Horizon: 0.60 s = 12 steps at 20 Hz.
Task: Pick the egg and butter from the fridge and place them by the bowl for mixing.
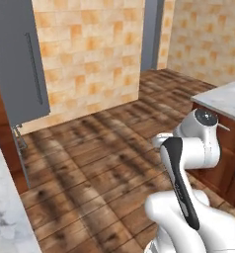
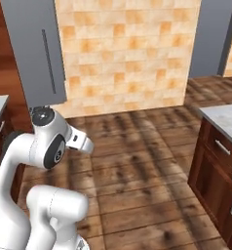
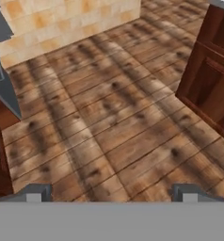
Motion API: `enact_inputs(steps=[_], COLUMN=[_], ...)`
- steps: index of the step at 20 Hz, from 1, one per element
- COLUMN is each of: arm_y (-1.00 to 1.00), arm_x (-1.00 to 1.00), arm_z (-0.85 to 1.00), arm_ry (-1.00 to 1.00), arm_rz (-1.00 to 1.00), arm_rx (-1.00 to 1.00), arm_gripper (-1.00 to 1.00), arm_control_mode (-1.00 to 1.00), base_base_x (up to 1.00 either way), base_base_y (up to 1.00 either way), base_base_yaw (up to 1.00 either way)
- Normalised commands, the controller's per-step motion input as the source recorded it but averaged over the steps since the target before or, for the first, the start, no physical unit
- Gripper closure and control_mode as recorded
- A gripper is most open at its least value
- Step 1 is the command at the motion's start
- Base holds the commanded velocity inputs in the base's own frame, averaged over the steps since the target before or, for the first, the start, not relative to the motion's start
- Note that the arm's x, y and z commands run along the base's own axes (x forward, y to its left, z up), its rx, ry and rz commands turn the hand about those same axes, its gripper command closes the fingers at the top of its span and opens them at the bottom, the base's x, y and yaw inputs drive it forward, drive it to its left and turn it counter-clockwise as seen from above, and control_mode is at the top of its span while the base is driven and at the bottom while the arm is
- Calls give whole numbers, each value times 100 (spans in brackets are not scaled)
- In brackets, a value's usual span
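Observation:
The fridge (image 1: 16, 64) rises at the far left as a tall grey front with a long bar handle (image 1: 34, 69); it also stands at the upper left of the right base view (image 2: 35, 49). My arm is folded up over the wooden floor, several steps away from it. In the hand view my gripper (image 3: 112, 193) is open, its two fingertips (image 3: 38, 192) wide apart above bare floor planks, with nothing between them. A grey edge of the fridge (image 3: 3, 92) shows at the left of that view. The egg, the butter and the bowl are out of view.
A dark wooden cabinet with a marble top (image 1: 223, 99) stands close on the right (image 2: 220, 161) (image 3: 210, 80). Another marble counter (image 1: 3, 212) is at the lower left. An orange tiled wall (image 2: 127, 53) closes the back, with wooden floor in front.

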Motion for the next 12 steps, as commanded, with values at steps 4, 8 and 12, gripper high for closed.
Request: enact_inputs(steps=[4,8,12], arm_y=[0,0,0], arm_x=[0,0,0], arm_z=[0,0,0], arm_ry=[0,0,0], arm_rz=[0,0,0], arm_rx=[0,0,0], arm_gripper=[-100,-100,-100], arm_control_mode=[100,100,100], base_base_x=[88,89,87], base_base_y=[0,-2,-7], base_base_yaw=[0,0,0])
